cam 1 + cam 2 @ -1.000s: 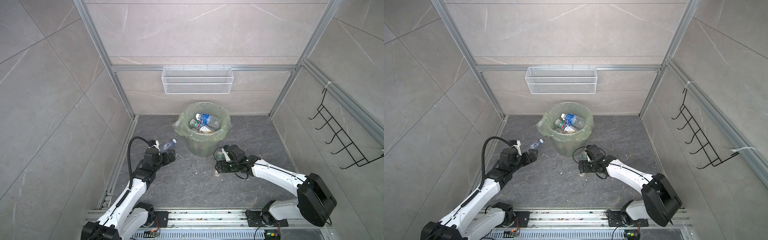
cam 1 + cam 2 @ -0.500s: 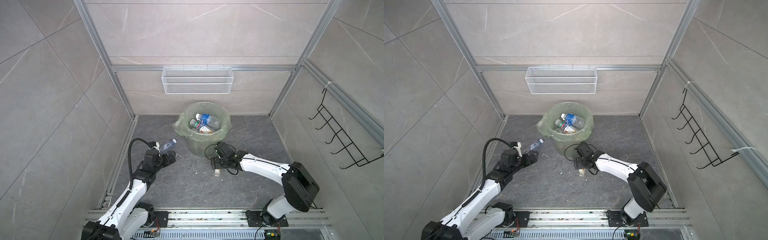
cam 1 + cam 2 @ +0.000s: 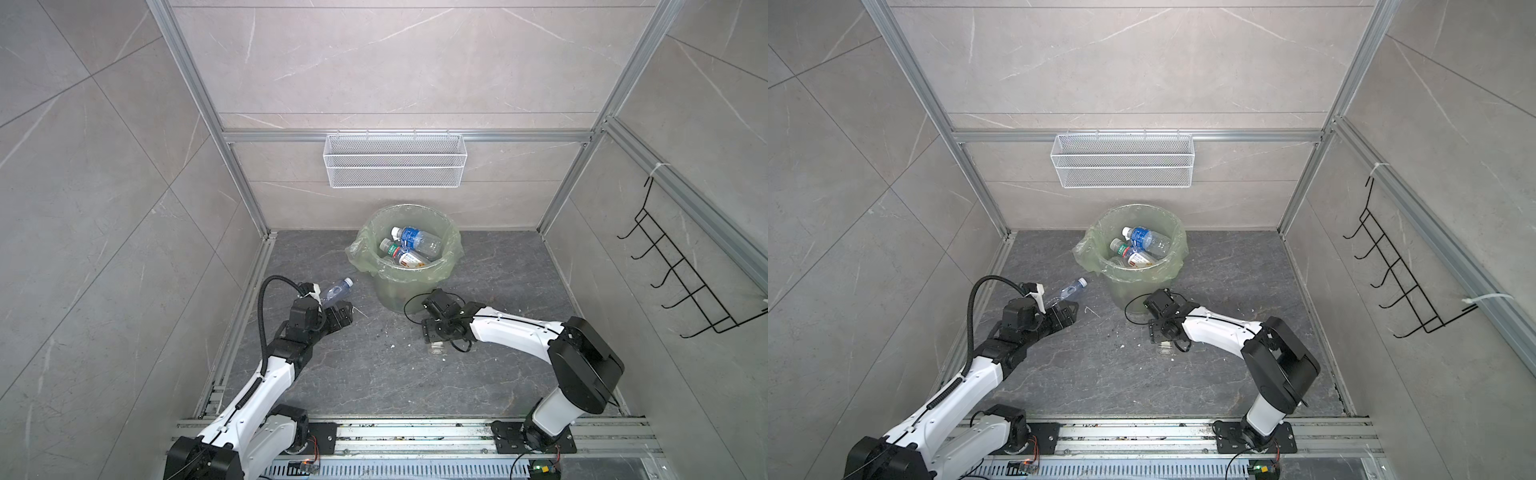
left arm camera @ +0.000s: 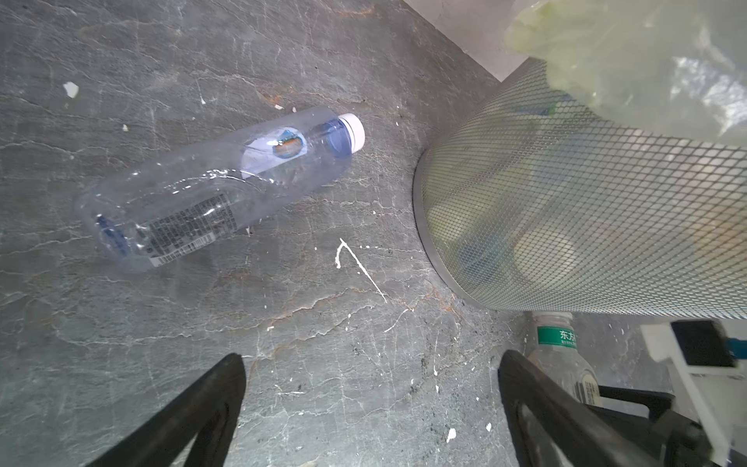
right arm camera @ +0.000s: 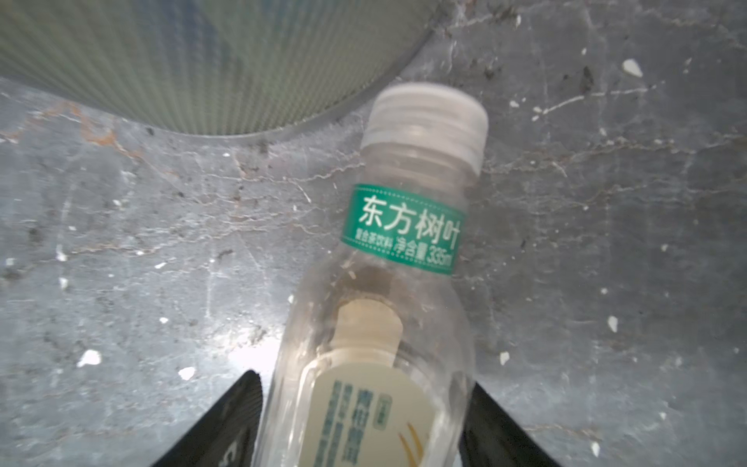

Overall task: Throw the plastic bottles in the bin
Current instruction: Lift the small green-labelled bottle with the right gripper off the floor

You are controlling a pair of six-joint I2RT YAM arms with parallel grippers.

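Nearing the end, it seems: several bottles lie in the bin, and two are left on the floor beside it. The left gripper hangs wide and empty near the clear bottle. The right gripper straddles the green-label bottle; whether it grips, I cannot tell.

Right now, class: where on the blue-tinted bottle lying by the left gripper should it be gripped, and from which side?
Grip the blue-tinted bottle across its mid-body, coming down from above with the open left gripper straddling its long axis. It lies on its side, white cap toward the bin; the round body would probably roll from a sideways push.
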